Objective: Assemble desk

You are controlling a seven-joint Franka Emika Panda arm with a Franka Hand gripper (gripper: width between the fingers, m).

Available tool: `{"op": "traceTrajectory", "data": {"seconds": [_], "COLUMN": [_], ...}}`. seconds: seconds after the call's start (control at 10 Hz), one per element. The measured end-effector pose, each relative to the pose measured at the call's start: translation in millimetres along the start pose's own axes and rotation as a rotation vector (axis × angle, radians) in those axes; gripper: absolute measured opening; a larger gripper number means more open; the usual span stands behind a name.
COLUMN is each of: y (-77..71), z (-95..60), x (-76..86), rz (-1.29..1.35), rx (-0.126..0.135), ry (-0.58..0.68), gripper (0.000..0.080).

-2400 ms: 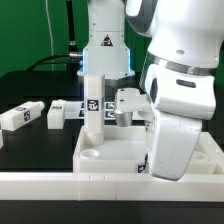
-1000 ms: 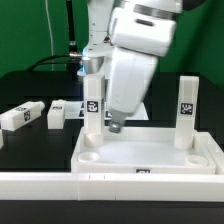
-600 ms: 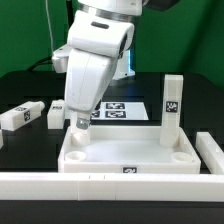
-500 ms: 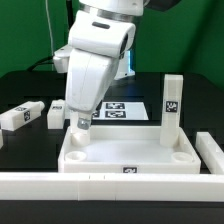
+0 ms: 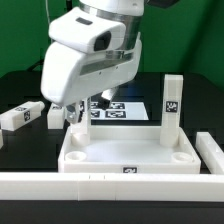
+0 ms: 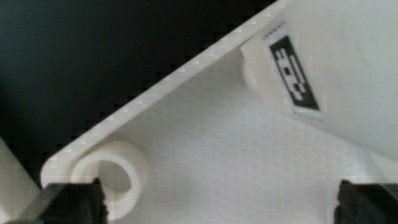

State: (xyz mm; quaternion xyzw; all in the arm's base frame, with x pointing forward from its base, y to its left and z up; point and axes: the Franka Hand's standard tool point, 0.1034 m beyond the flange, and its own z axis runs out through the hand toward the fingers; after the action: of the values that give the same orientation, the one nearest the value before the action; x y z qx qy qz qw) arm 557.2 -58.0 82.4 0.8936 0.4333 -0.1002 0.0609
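The gripper [image 5: 77,120] [image 6: 217,205] hangs with its dark fingers spread wide and nothing between them, over the far corner of the desk top [image 5: 100,166] on the exterior view's left. The desk top is a matte white plastic tray with a raised rim. It lies flat, open side up, its long axis across the exterior view. A round socket [image 6: 111,178] sits in the corner below the gripper. A square white upright leg [image 5: 172,104] stands in the far corner on the exterior view's right, its tag facing the camera. On the black table [image 5: 20,150], off the tray's left end, the near loose leg [image 5: 56,112] and the far loose leg [image 5: 20,116] lie flat.
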Motion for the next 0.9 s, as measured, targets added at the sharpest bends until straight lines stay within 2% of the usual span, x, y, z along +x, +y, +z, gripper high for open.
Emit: {"op": "traceTrajectory", "data": {"seconds": [0.2, 0.4, 0.5, 0.6, 0.7, 0.9], "y": [9.6, 18.7, 24.1, 28.4, 26.2, 24.7], "z": [-21.4, -45.3, -54.2, -56.5, -55.2, -53.3], "x": [-10.6, -27.7, -38.3, -50.0, -59.1, -56.9], "rz": [0.129, 0.279, 0.335, 0.407, 0.450, 0.508], "rx": [0.017, 0.030, 0.029, 0.030, 0.036, 0.042], "ry": [-0.004, 0.001, 0.006, 0.008, 0.004, 0.003], "gripper": [0.0649, 0.0649, 0.0649, 0.0649, 0.0649, 0.0649]}}
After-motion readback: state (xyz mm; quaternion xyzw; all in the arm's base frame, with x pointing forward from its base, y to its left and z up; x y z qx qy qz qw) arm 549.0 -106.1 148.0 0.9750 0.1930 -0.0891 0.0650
